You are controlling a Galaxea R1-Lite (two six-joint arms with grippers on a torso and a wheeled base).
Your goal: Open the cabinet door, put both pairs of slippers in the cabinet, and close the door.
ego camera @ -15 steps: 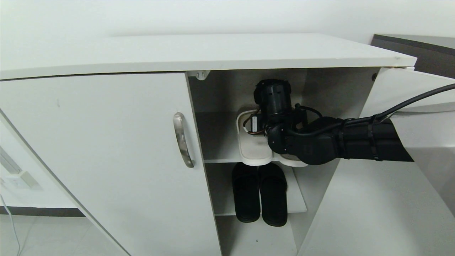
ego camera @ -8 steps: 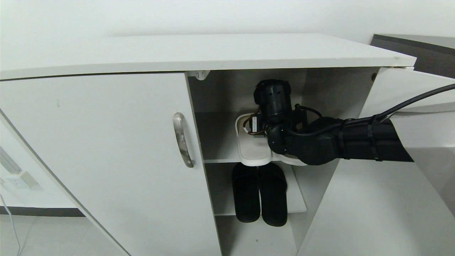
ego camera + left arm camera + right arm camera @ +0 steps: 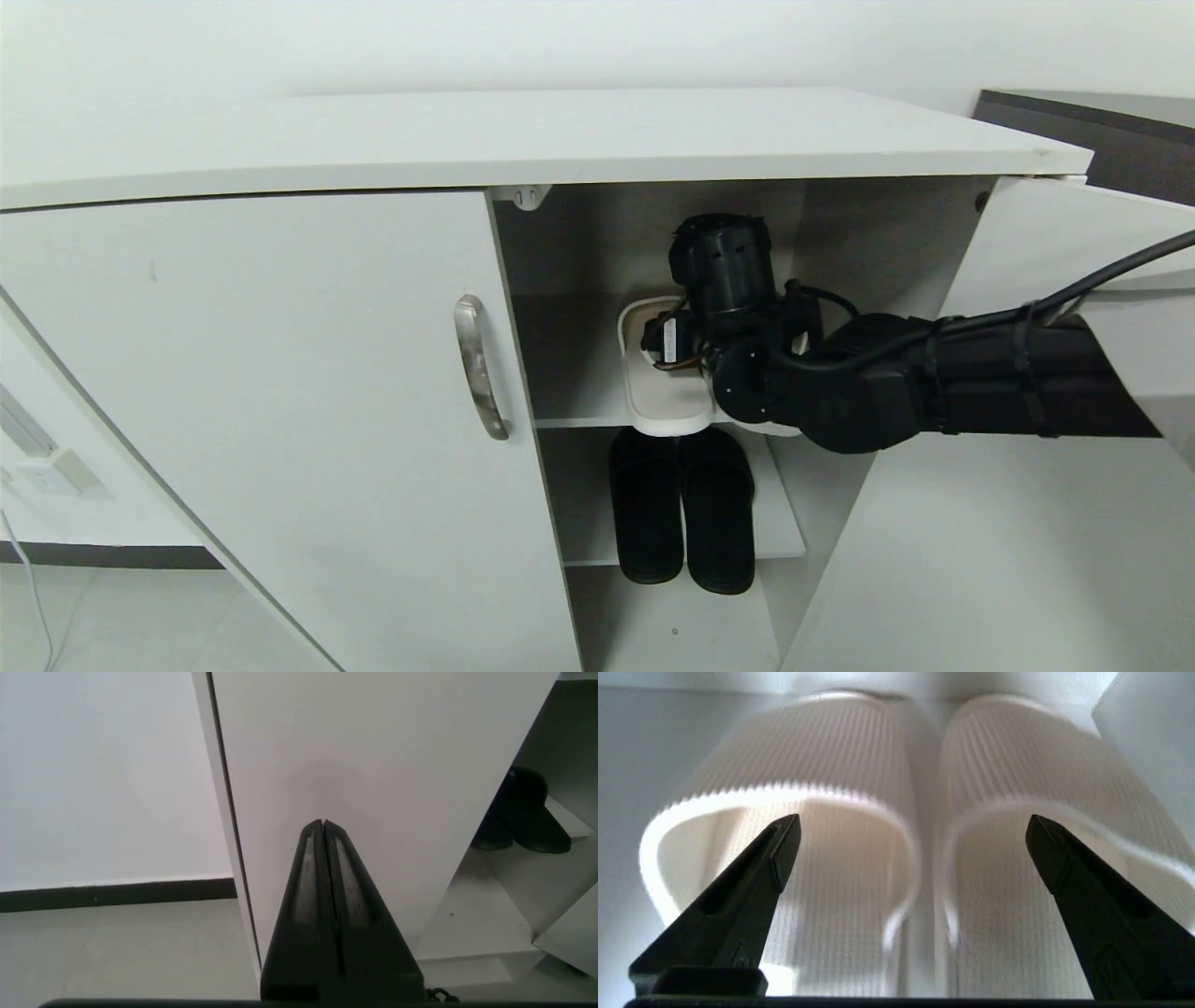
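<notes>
A pair of white slippers (image 3: 658,397) lies on the cabinet's upper shelf, heels at the shelf's front edge. My right arm's wrist (image 3: 733,289) is inside the cabinet just above them. In the right wrist view my right gripper (image 3: 913,826) is open, its fingers spread wide in front of the white slippers (image 3: 868,793) and touching nothing. A pair of black slippers (image 3: 681,509) sits side by side on the lower shelf. My left gripper (image 3: 322,826) is shut and empty, pointing at the closed left door (image 3: 374,756), with the black slippers (image 3: 523,826) off to one side.
The cabinet's right door (image 3: 980,560) stands open toward me on the right. The left door (image 3: 280,392) is closed, with a metal handle (image 3: 479,366) near its inner edge. The cabinet top (image 3: 523,131) is bare. Floor lies below on the left.
My right arm has drawn back a little, toward me, to the right and slightly down. The white slippers stay on the shelf.
</notes>
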